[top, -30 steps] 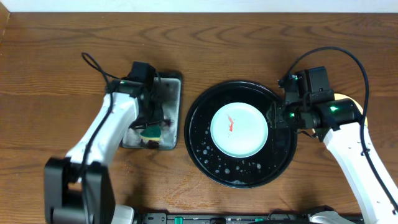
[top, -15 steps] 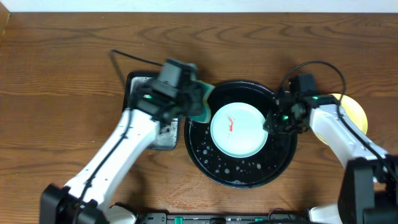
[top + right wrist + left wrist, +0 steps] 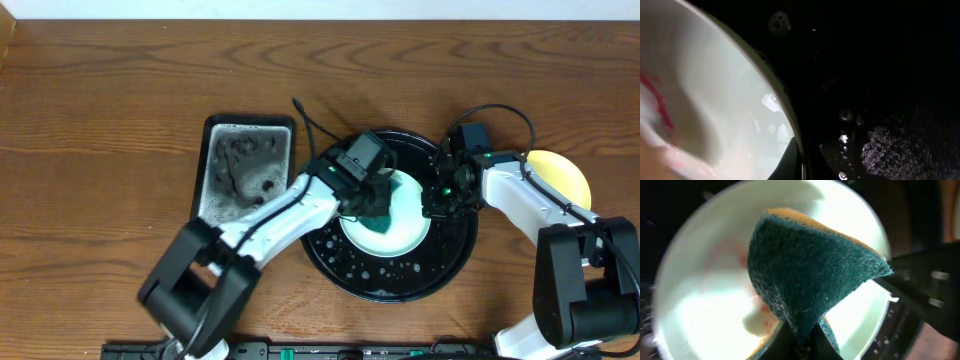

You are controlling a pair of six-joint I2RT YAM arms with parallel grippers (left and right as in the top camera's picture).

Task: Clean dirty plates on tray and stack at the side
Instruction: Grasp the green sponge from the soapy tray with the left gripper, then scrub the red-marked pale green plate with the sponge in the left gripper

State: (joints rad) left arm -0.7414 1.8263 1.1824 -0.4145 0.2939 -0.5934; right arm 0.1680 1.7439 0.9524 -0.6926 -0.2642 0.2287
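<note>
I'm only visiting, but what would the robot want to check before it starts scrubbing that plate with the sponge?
1. Sponge gripped: ok. The left gripper has its jaws pinched on the green sponge.
2. Sponge over the target: ok. It hangs above the mint plate in the black tray; contact cannot be told.
3. Plate clean: not ok. Red smears show on it.
4. Plate steadied: cannot tell. The right gripper sits at the plate's right rim, but its grip is unclear.
5. Stacking spot: ok. A yellow plate lies on the table right of the tray.
</note>
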